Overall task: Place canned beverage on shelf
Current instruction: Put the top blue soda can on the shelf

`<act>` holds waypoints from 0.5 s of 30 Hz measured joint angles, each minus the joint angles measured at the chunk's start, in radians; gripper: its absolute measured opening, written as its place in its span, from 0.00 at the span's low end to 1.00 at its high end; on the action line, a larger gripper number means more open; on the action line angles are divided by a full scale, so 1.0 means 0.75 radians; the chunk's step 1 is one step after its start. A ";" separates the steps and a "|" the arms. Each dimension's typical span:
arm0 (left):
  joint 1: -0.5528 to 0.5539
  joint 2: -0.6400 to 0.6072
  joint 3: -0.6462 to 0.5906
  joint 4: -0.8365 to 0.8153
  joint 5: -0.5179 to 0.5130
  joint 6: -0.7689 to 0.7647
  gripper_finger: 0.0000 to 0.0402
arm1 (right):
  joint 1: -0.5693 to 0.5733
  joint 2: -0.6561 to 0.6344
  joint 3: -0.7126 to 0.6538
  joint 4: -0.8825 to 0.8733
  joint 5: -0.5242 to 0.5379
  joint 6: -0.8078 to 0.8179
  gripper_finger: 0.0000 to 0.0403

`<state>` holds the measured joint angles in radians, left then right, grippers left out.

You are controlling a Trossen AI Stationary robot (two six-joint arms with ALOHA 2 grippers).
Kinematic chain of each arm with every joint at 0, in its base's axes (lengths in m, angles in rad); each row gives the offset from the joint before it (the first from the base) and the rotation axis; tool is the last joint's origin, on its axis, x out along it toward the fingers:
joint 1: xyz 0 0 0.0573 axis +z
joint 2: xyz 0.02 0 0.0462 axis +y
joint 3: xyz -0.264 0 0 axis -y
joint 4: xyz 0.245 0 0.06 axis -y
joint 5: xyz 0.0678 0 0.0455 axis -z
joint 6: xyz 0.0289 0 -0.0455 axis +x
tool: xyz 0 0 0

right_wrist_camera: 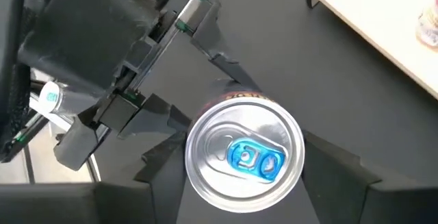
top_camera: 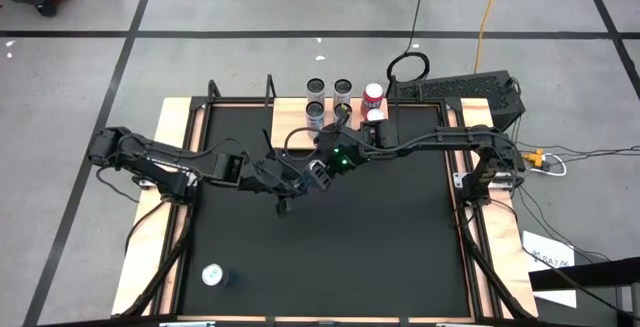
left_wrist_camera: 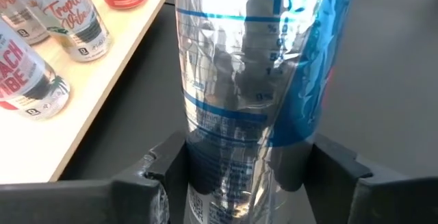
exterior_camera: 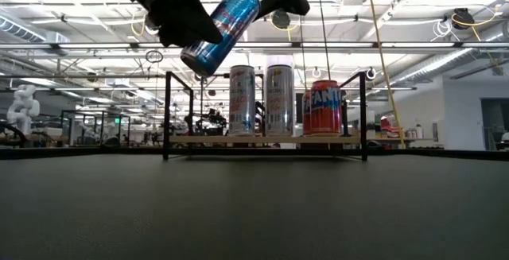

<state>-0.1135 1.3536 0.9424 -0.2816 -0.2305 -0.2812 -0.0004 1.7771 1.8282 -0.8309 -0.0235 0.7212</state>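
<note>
A slim blue and silver can (exterior_camera: 221, 26) hangs tilted in the air between my two grippers, over the black mat in front of the shelf. My left gripper (top_camera: 292, 183) is shut on its lower end and my right gripper (top_camera: 324, 166) on its top end. The shelf (exterior_camera: 270, 139), a light-wood board in a black frame, stands at the table's far edge. Four silver cans (exterior_camera: 241, 99) (exterior_camera: 279, 99) and two red cans (exterior_camera: 322, 107) stand upright on the shelf. The shelf board also shows in the left wrist view (left_wrist_camera: 82, 107) and the right wrist view (right_wrist_camera: 383, 25). My left gripper pinches the can's body near its bottom end (left_wrist_camera: 233, 162) between its two fingers (left_wrist_camera: 161, 172), coming from the table's left. The can is lifted clear and points away from the gripper, tilted up toward the right. My right gripper has its two fingers (right_wrist_camera: 335, 162) on either side of the can's top end (right_wrist_camera: 246, 155), coming from the table's right. The lid with its blue tab faces the wrist. The fingers seem to touch the rim on both sides.
Another can (top_camera: 213, 276) stands on the mat near the table's near left corner. The shelf has free board to the left of the silver cans (exterior_camera: 203, 139). Cables and a black box (top_camera: 470, 92) lie behind the table's far right corner.
</note>
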 joint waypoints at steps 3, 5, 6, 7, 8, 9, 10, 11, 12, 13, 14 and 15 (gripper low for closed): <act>0.003 -0.008 0.000 0.010 0.061 0.000 0.53 | 0.002 -0.001 0.000 0.009 -0.008 -0.108 0.62; 0.005 -0.022 0.000 0.012 0.135 0.012 0.53 | 0.005 -0.005 0.001 0.016 -0.018 -0.230 0.66; 0.005 -0.031 0.000 0.020 0.162 0.028 0.53 | 0.007 -0.008 0.001 0.016 -0.022 -0.283 0.69; 0.005 -0.042 0.000 0.028 0.188 0.039 0.53 | 0.011 -0.011 0.002 0.017 -0.034 -0.333 0.72; 0.005 -0.055 0.000 0.034 0.208 0.053 0.53 | 0.014 -0.013 0.002 0.015 -0.050 -0.384 0.74; 0.005 -0.068 0.000 0.045 0.223 0.069 0.53 | 0.014 -0.014 0.002 0.021 -0.077 -0.432 0.77; 0.005 -0.082 0.000 0.058 0.234 0.082 0.53 | 0.014 -0.014 0.002 0.029 -0.097 -0.467 0.79; 0.005 -0.098 0.000 0.065 0.240 0.097 0.53 | 0.015 -0.014 0.002 0.035 -0.121 -0.489 0.81; 0.005 -0.111 0.000 0.069 0.248 0.111 0.53 | 0.015 -0.014 0.002 0.042 -0.143 -0.506 0.83; 0.007 -0.123 0.000 0.075 0.262 0.128 0.53 | 0.014 -0.013 0.002 0.056 -0.153 -0.515 0.84; 0.012 -0.136 0.000 0.079 0.285 0.142 0.53 | 0.014 -0.013 0.002 0.073 -0.156 -0.524 0.85; 0.018 -0.145 0.000 0.080 0.318 0.150 0.53 | 0.014 -0.013 0.002 0.088 -0.155 -0.528 0.86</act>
<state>-0.1003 1.2451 0.9424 -0.2216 0.0082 -0.1686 0.0101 1.7672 1.8297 -0.7652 -0.1394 0.3250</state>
